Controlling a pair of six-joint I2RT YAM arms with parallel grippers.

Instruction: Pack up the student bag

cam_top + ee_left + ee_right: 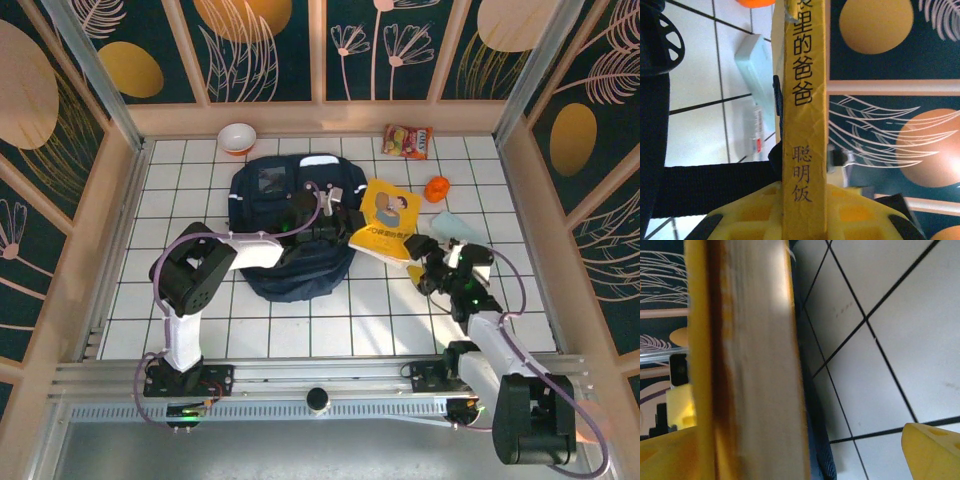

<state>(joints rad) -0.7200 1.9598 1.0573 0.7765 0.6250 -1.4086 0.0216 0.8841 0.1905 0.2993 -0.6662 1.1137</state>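
One student bag (300,275), one yellow book (390,210) (left fingers (750,217) clamp it).

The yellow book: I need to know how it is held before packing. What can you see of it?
A yellow paperback with a cartoon figure on its cover; black Chinese characters run down its creased spine, and the page block looks cream. It sits tilted at the right edge of the student bag. The left gripper is shut on its spine; the open right gripper straddles its page edge, one finger well clear.
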